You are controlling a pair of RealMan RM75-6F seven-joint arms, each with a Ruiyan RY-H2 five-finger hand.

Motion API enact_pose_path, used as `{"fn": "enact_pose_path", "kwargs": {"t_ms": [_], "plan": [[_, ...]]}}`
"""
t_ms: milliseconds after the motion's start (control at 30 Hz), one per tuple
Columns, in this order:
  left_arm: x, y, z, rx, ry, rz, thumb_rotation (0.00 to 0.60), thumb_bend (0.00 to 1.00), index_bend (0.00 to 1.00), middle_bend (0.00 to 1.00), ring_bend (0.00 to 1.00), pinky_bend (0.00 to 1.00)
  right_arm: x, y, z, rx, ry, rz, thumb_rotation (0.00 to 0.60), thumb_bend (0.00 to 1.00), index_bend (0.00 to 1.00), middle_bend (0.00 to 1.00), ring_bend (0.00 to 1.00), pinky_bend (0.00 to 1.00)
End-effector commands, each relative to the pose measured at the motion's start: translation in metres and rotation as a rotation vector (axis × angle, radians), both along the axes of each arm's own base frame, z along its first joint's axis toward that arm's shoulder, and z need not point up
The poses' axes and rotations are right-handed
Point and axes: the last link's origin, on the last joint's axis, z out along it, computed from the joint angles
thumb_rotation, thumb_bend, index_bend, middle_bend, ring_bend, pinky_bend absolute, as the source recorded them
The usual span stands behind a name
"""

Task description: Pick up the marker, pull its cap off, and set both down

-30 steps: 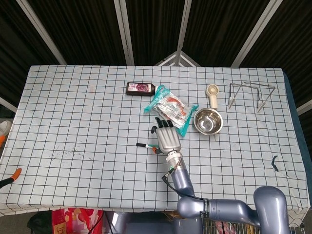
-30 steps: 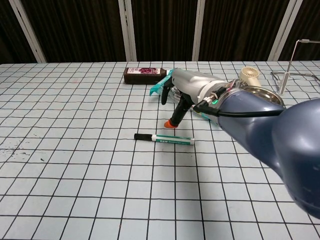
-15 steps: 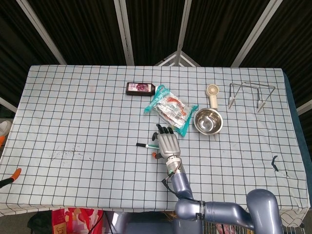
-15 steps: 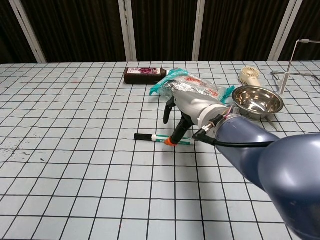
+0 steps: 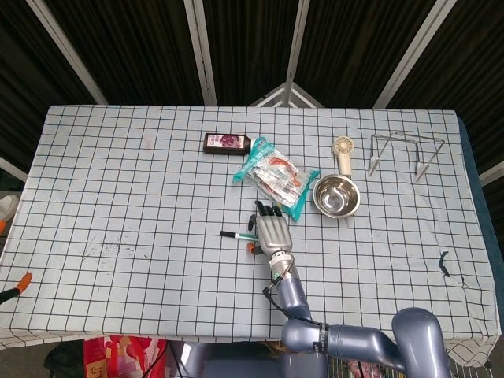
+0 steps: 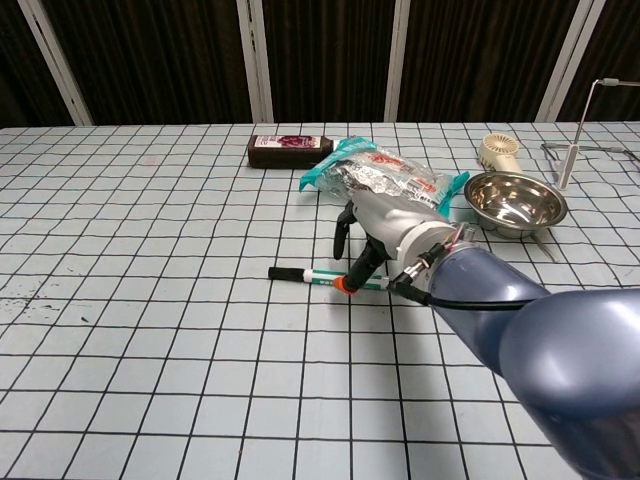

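The marker (image 6: pixel 325 277) lies flat on the checked tablecloth, its black cap at the left end and a white and green barrel to the right; the head view shows only its capped end (image 5: pixel 231 235) sticking out left of the hand. My right hand (image 6: pixel 385 225) (image 5: pixel 270 231) is low over the barrel's right half. Its fingers point down and stand apart, with the orange thumb tip touching or nearly touching the barrel. Nothing is lifted. My left hand shows only at the far left edge of the head view.
Just behind the hand lies a teal snack bag (image 6: pixel 385 178) (image 5: pixel 276 177). A steel bowl (image 6: pixel 514 202), a small handheld fan (image 6: pixel 498 152) and a wire rack (image 5: pixel 402 153) stand to the right. A dark box (image 6: pixel 290 150) lies further back.
My right hand has come down almost straight over the marker. Its orange thumb tip now sits at the marker's barrel. The marker has not moved.
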Motion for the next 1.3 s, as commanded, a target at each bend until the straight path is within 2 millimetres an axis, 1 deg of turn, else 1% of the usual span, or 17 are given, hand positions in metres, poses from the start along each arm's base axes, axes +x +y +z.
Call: {"fn": "enact_pose_path", "kwargs": {"t_ms": [33, 533, 867, 1300], "plan": [[0.000, 0.000, 0.000, 0.002, 0.001, 0.001, 0.600, 0.33, 0.02, 0.00, 0.00, 0.02, -0.003, 0.000, 0.000, -0.001, 0.000, -0.005, 0.600, 0.31, 0.50, 0.09, 0.15, 0.10], [0.001, 0.002, -0.005, -0.012, 0.008, 0.009, 0.600, 0.33, 0.02, 0.00, 0.00, 0.02, -0.015, 0.003, -0.001, -0.005, -0.001, -0.005, 0.600, 0.31, 0.52, 0.09, 0.15, 0.10], [0.002, 0.002, -0.004, -0.010, 0.015, 0.017, 0.600, 0.33, 0.02, 0.00, 0.00, 0.02, -0.021, 0.001, -0.001, -0.007, 0.001, -0.012, 0.600, 0.34, 0.53, 0.09, 0.15, 0.10], [0.007, 0.003, -0.007, -0.019, 0.028, 0.013, 0.600, 0.33, 0.02, 0.00, 0.00, 0.02, -0.026, 0.003, -0.007, 0.010, 0.001, -0.011, 0.600, 0.35, 0.53, 0.09, 0.15, 0.10]]}}
